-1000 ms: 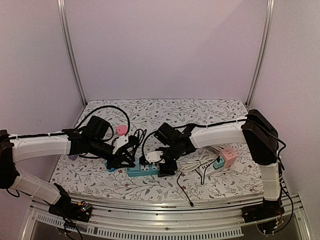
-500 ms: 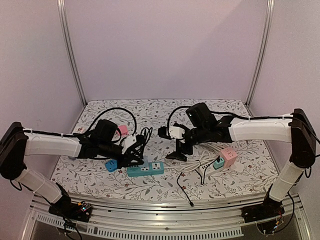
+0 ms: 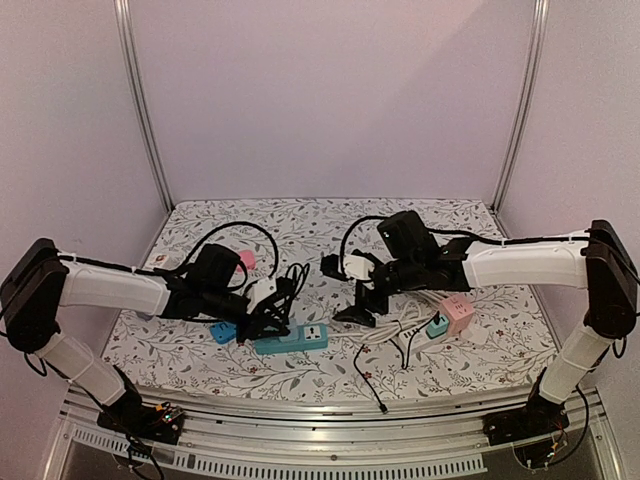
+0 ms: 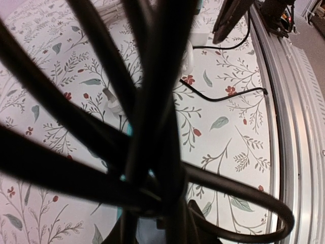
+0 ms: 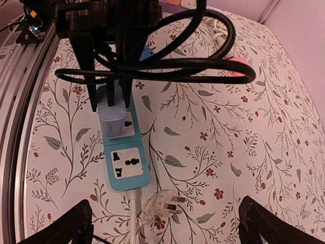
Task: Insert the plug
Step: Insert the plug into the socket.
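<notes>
One pale-blue plug (image 5: 112, 116) stands upright on the teal power strip (image 5: 126, 170), over the middle socket. Its body is a boxy, slightly see-through block with rounded corners, paler at the top than at the base. It appears seated in the strip, though the pins are hidden.

That socket's white faceplate is partly covered by the plug, and the next socket along lies bare. A white cord (image 5: 133, 216) leaves the strip's far end, and a white three-pin plug (image 5: 163, 202) lies on the cloth just beside it.

A loose coil of black cable (image 5: 167, 66) hangs over the plug, and it fills the left wrist view. The left gripper (image 3: 260, 320) reaches down through that coil. From the right wrist view its two black fingers (image 5: 92, 86) stand narrow, one on each side of the plug's top. Whether they press on the plug, or on the cable, I cannot tell.

The right gripper (image 5: 169, 226) hangs above the strip's cord end, well clear of it. Its jaws are spread wide with nothing between them.

Everything lies on the floral table cover (image 5: 228, 152). A small blue cube adapter (image 3: 222, 331) sits just left of the strip, and a pink cube adapter (image 3: 458, 315) lies well to the right.
</notes>
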You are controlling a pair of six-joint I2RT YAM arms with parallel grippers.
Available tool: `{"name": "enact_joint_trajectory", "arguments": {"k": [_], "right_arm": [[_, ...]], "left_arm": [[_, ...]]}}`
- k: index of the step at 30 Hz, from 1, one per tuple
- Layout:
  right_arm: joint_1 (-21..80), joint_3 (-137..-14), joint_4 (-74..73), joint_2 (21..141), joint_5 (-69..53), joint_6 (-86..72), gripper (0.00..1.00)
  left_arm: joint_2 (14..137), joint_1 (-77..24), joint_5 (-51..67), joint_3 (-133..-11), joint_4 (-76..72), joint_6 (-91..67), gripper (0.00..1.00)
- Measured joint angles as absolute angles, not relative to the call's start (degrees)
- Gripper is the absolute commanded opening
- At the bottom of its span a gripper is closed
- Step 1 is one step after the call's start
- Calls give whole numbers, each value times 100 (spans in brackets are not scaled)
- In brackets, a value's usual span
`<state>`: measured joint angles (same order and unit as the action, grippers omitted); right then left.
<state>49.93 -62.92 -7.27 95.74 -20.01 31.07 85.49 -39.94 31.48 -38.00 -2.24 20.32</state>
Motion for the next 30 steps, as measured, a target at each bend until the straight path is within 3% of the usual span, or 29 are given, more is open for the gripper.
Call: {"name": "enact_joint_trajectory", "arguments": {"k": [13, 27, 28, 30], "right_arm": [[4993, -6292, -716, 9574, -2008, 3020, 99], [4993, -6055, -681, 9262, -2008, 2849, 99], [4993, -6055, -679, 9262, -2008, 2847, 99], [4993, -6058, -681, 9262, -2005, 2829, 99]], "left_arm": [[8447, -4110, 3039, -3557, -333, 1826, 0], [8691, -4560, 2600, -2867, -2053, 1201, 0], [8729, -4580, 2565, -2873, -2121, 1179, 4], [8753, -4622, 2462, -2880, -2196, 1085, 32]]}}
